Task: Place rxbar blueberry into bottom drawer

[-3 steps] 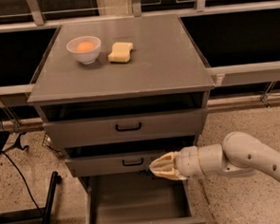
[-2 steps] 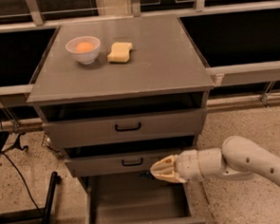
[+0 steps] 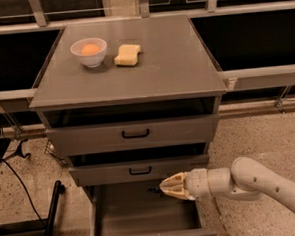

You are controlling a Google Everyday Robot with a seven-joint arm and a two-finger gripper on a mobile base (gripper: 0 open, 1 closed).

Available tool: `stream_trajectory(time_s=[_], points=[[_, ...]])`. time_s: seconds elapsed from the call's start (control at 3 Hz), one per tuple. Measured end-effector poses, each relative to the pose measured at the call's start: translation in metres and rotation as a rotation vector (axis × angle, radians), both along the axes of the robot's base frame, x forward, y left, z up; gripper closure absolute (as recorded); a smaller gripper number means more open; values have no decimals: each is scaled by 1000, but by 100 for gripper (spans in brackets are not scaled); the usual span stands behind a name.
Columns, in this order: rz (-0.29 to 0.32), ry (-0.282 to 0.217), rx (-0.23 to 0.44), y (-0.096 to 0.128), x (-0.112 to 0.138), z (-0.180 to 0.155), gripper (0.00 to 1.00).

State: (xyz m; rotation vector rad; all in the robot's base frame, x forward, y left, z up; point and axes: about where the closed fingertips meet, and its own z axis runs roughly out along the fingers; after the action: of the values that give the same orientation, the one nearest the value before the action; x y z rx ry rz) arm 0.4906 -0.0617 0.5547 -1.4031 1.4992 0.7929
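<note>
- Snack bar (image 3: 153, 190): only a small dark sliver shows, sticking out leftward from the tips of the gripper. Its wrapper markings cannot be made out. It sits above the back part of the open bottom drawer, just under the front of the middle drawer.
- Gripper (image 3: 164, 188): cream-coloured and pointing left, with its fingers drawn close together and pinching the snack bar at their ends.
- Bottom drawer (image 3: 128, 216): pulled out, with a plain grey inside.
- Arm (image 3: 261, 180): pale, reaching in from the right edge at drawer height.
- Middle drawer (image 3: 106, 173) and top drawer (image 3: 88, 138): both have black handles and each stands slightly out.
- Cabinet (image 3: 174, 63): a white bowl (image 3: 91, 58) with something orange in it and a yellow sponge (image 3: 127, 55) sit side by side on the top, rear left.
- Change since a second ago: the gripper has dropped from level with the middle drawer's front to below it. The bowl and sponge are unmoved.
</note>
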Motion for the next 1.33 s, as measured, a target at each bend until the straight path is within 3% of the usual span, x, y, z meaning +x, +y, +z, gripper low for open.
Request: stream_trajectory(time_s=[0.33,0.67,1.0,1.33], points=[[26,-4,30,4,7,-51,100],[50,35,30,10,7,-94,100],[50,35,30,10,7,-94,100],[74,44,45,13,8,-117,100]])
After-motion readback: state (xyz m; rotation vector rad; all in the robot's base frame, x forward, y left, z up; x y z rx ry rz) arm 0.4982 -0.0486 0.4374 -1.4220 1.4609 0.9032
